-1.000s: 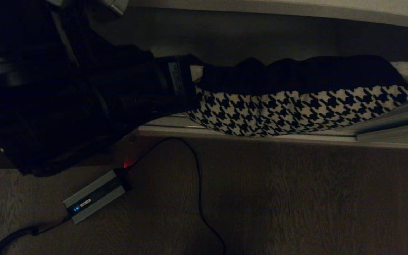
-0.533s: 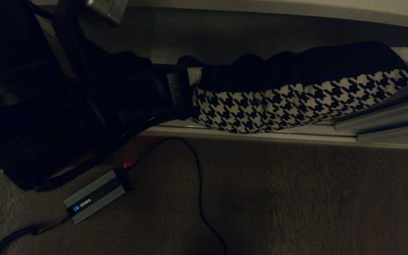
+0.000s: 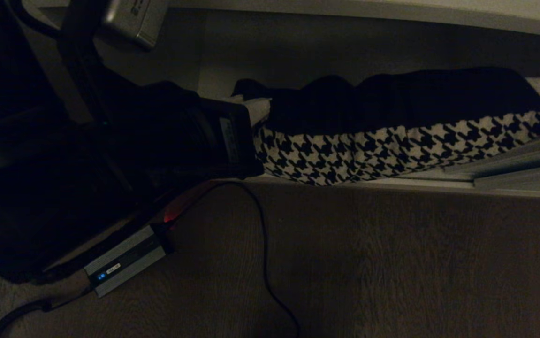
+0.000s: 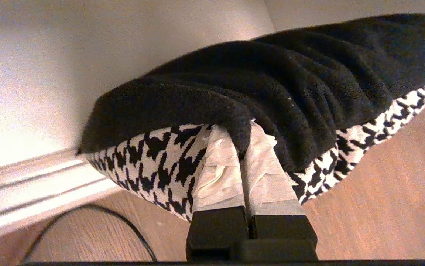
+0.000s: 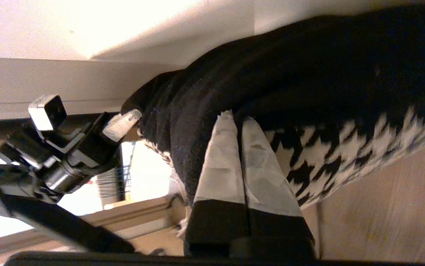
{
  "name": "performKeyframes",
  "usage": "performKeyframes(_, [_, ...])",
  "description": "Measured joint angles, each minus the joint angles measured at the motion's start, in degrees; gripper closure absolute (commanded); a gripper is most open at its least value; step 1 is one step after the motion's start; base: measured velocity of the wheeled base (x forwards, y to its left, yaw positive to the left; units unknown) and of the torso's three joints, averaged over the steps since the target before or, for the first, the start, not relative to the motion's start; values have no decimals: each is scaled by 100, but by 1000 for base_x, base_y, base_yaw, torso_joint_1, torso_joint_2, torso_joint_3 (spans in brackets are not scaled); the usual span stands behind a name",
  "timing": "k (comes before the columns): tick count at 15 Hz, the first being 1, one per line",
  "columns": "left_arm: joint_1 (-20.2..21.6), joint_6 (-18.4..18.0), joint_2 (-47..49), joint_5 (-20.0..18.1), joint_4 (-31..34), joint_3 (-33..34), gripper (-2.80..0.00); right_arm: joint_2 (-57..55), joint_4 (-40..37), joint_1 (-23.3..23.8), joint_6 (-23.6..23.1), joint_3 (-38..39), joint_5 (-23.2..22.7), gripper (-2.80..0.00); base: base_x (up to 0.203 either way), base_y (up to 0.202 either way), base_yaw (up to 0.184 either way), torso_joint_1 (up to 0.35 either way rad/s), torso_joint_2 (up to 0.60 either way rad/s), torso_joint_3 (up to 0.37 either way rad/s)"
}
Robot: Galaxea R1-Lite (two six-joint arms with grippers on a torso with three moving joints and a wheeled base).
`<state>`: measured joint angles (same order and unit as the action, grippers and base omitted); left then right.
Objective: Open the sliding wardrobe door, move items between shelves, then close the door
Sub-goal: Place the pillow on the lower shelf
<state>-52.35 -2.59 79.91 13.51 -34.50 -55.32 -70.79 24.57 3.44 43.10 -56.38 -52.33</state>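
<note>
The cushion (image 3: 391,145), black on top with a houndstooth band below, hangs lengthwise over the ribbed floor track (image 3: 509,164) at the wardrobe's open bottom. My left gripper (image 3: 256,107) is shut on its left end; in the left wrist view the taped fingers (image 4: 219,166) pinch the black edge of the cushion (image 4: 308,85). My right gripper (image 5: 236,120) is shut on the cushion (image 5: 308,55) and lies outside the head view. A pale shelf edge (image 3: 391,11) runs above. The sliding wardrobe door is out of view.
A grey power box (image 3: 124,260) with a blue light lies on the wood floor (image 3: 415,263), and a black cable (image 3: 262,244) loops from it toward the track. The white inner wall (image 4: 86,66) is close behind the cushion. My left arm (image 5: 61,147) shows in the right wrist view.
The cushion's right end rose briefly, then sank back to about where it was. My left arm has shifted slightly in the head view, keeping its grip on the left end.
</note>
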Motion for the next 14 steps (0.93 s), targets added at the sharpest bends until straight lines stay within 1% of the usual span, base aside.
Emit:
performKeyframes(2, [-29,26,-46,0,-10,144,0,107,-35,-6,25,65,-68,0,0,0,0,0,0,0])
performKeyframes(4, [-38,20,-96,21,-7,127,0,222,13,-13,255,126,-128,0,0,0,0,0,0,0])
performKeyframes(5, [-38,12,-106,29,0,56,0,274,18,-9,296,137,-129,0,0,0,0,0,0,0])
performKeyframes(9, [-38,1,-111,35,22,-202,0,427,89,0,292,106,-134,0,0,0,0,0,0,0])
performKeyframes(11, [-38,-4,-75,32,11,-228,0,426,277,0,296,106,-134,0,0,0,0,0,0,0])
performKeyframes(14, [-32,-13,-47,35,0,-189,0,376,315,0,292,178,-136,0,0,0,0,0,0,0])
